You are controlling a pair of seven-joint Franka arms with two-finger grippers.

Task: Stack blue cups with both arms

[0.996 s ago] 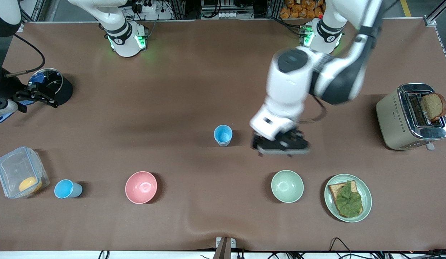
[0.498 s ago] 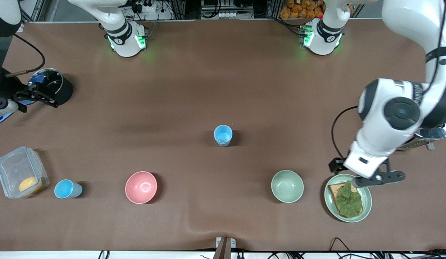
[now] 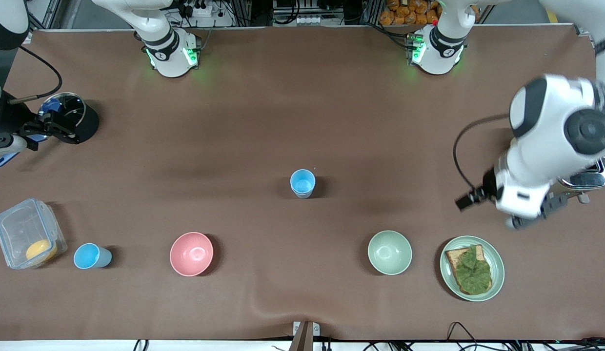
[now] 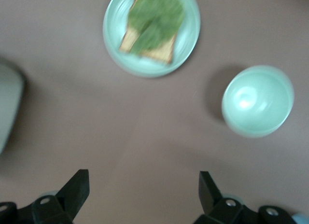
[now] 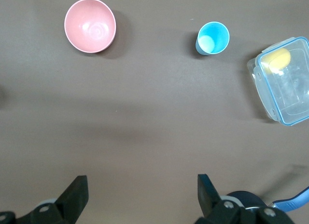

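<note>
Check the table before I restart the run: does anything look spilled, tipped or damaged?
Nothing stands out. Both blue cups stand upright and apart, unstacked; the pink bowl, green bowl and plate sit level.

Wide bare bench (image 3: pixel 283 97) around the middle cup (image 3: pixel 302 183), so there's open passage in from every side. Nearer the camera stands a row: clear box (image 3: pixel 29 239), sky-blue cup (image 3: pixel 90 256), pink bowl (image 3: pixel 191 253), green bowl (image 3: pixel 389 252), toast plate (image 3: pixel 472 267), with gaps between each. The left tool (image 3: pixel 527 209) hangs with jaws apart over bare bench beside the toaster (image 3: pixel 588 178). The right tool (image 3: pixel 51 127), jaws apart too, crowds the black pot (image 3: pixel 80 122).
</note>
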